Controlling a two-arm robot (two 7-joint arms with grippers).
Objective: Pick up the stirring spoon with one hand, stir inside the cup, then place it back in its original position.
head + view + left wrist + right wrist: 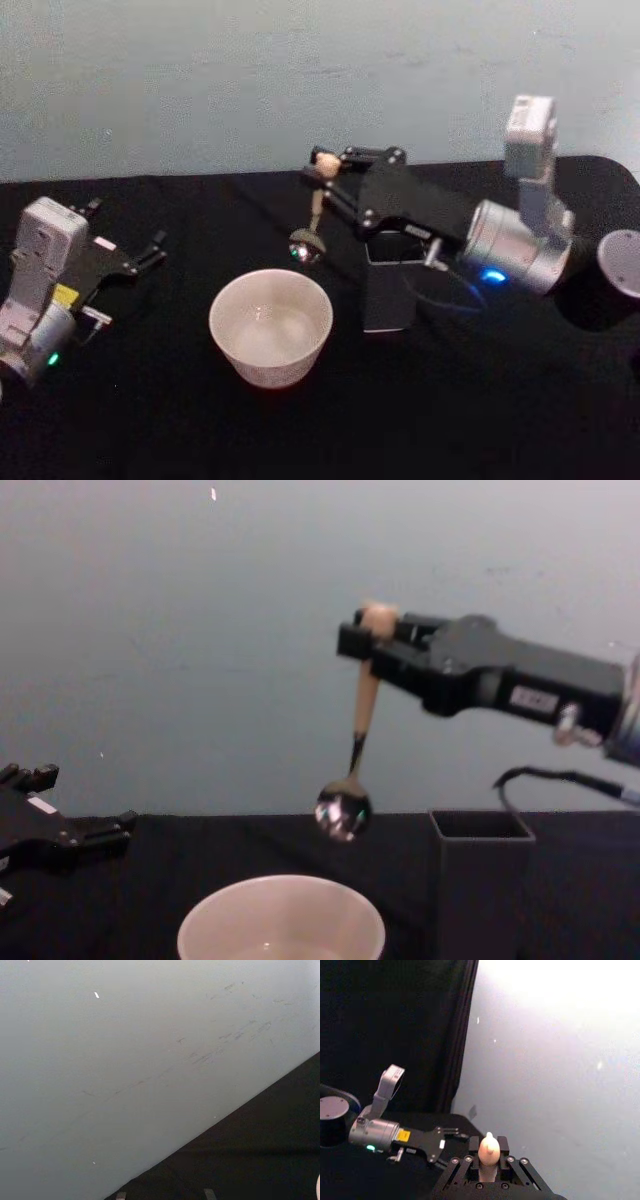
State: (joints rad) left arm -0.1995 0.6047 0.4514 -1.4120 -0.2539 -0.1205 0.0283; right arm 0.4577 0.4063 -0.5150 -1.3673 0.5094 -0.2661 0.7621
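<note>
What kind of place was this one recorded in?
Likely a lab test bench: a black-draped table, a bare pale wall behind, and a cup, a holder and a stirring spoon in the right gripper.

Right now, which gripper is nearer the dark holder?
Right. The right gripper, holding the stirring spoon, hangs above and just left of the dark holder; the left gripper sits low, far left beyond the cup.
</note>
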